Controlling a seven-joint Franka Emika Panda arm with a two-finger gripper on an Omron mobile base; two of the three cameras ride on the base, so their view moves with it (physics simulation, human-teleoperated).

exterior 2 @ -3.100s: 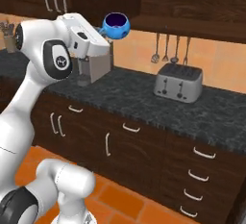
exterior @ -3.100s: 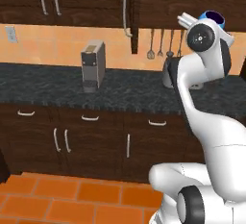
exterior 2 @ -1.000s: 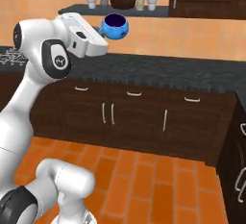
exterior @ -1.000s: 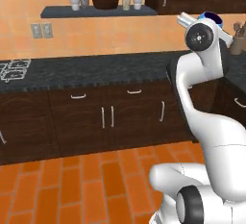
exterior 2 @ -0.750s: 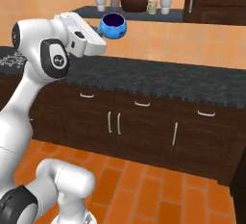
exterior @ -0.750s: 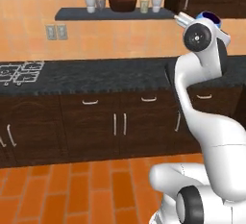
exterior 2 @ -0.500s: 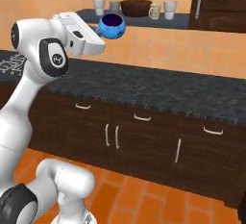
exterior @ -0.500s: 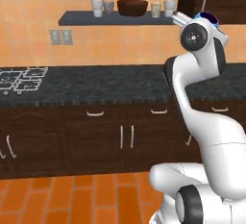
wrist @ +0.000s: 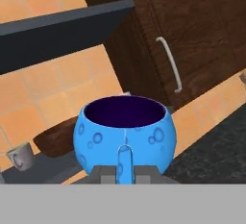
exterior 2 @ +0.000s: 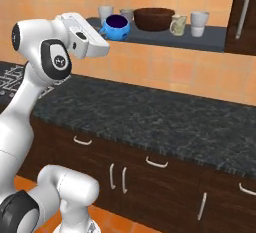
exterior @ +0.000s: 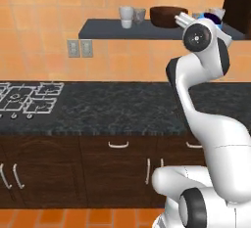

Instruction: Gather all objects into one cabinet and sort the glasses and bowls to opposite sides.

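Right base view: the base has driven closer, so the shelf (exterior 2: 220, 38) with the brown bowl (exterior 2: 154, 19) and cups (exterior 2: 199, 24) looms larger than half a second ago. The claw (exterior 2: 104, 28) stays clenched on the blue mug (exterior 2: 116, 26), raised near the shelf's left end.

Glossy blue mug (exterior 2: 116, 26) upright, dark inside, held off the shelf (exterior 2: 215, 38) near its left end. On the slate-grey shelf: two pale cups (exterior 2: 105, 12) at left, big brown bowl (exterior 2: 153, 19) centre, beige mug (exterior 2: 178, 25) and pale cup (exterior 2: 199, 23) at right.
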